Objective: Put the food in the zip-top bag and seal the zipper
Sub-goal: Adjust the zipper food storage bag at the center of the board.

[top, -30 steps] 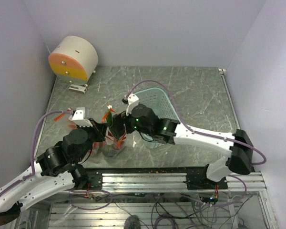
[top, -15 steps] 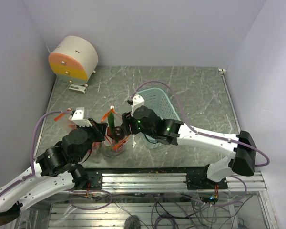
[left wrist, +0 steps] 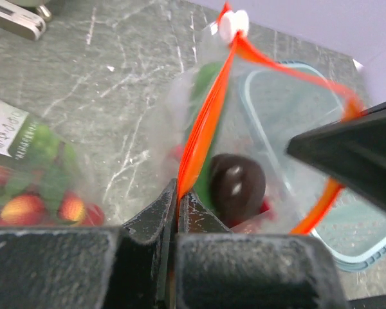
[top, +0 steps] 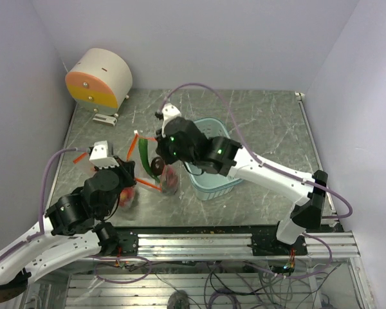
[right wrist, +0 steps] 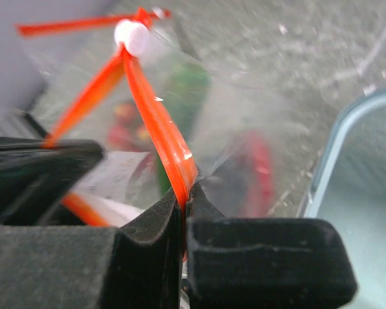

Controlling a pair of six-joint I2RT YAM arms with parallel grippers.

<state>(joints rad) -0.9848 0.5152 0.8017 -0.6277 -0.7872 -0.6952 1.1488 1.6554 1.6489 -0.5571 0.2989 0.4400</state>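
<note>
Two grippers now clamp the zipper [left wrist: 202, 122]; the left gripper [left wrist: 177, 193] has its jaws pressed together on the orange-red strip, and the right gripper [right wrist: 183, 193], whose jaws stood wide apart a second ago, has closed tight on the strip's other side. The right arm has also swung away from the bench's near edge since then, drawing the strip taut.

Held between the two arms, the zip-top bag [top: 159, 175] hangs near the middle of the bench, just left of the light-blue mesh basket [top: 212, 121]; whether its bottom touches the bench cannot be told. Inside it the food [left wrist: 237, 183] shows through the clear plastic as a dark round piece, something green and some red.

From the white slider [left wrist: 233, 21] the two sides of the strip run apart, so the mouth looks still open; with both lips gripped, the sealing step appears ready to begin rather than done.

A second clear pouch [left wrist: 26, 174] lies toward the bench's left edge; it carries a white printed label, but the writing is too small to read; no brand shows elsewhere.
</note>
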